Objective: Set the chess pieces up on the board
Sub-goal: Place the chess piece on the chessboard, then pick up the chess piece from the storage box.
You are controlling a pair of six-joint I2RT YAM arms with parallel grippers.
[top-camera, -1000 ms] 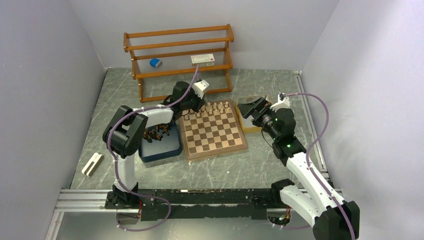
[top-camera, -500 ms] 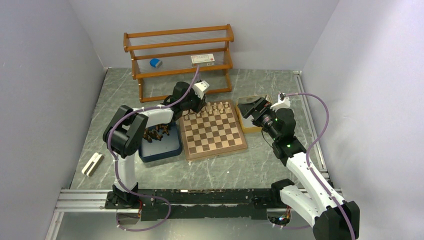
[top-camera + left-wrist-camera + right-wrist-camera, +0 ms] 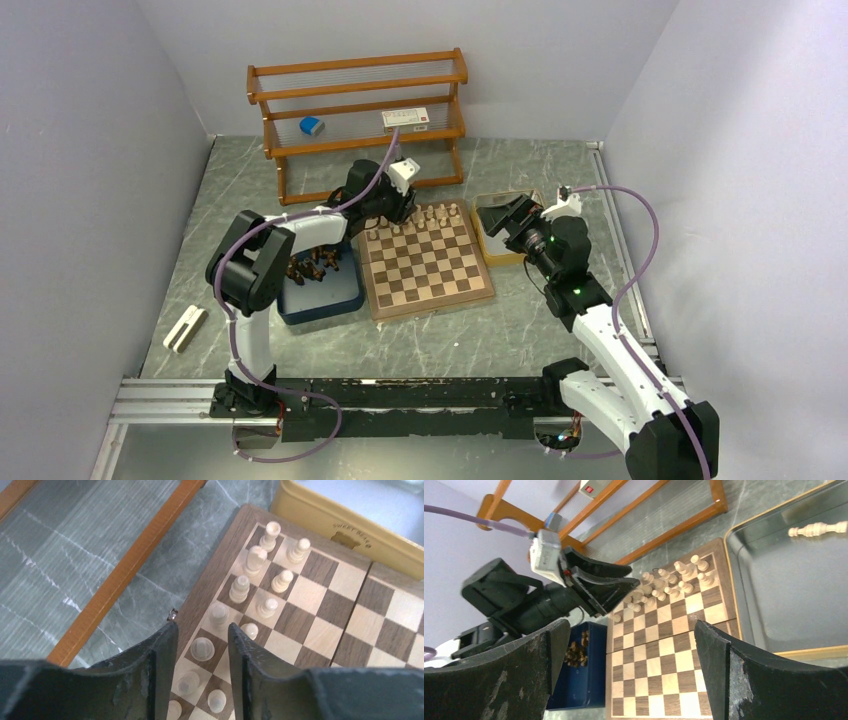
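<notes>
Newly parted, my left gripper (image 3: 202, 630) hangs over upright pale pieces (image 3: 240, 587); right gripper (image 3: 631, 627) spread wide; only its camera shows a toppled piece (image 3: 817, 529).

Cream chess pieces (image 3: 281, 581) stand in rows on the board (image 3: 320, 635).

Yellow tray (image 3: 320, 517) rim, embossed "SWEET…", partly legible

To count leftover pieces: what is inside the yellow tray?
One pale chess piece lies on its side in the yellow tray; the floor around it is bare. One end falls outside the wrist view; from above, the right arm hides much of the tray.
</notes>
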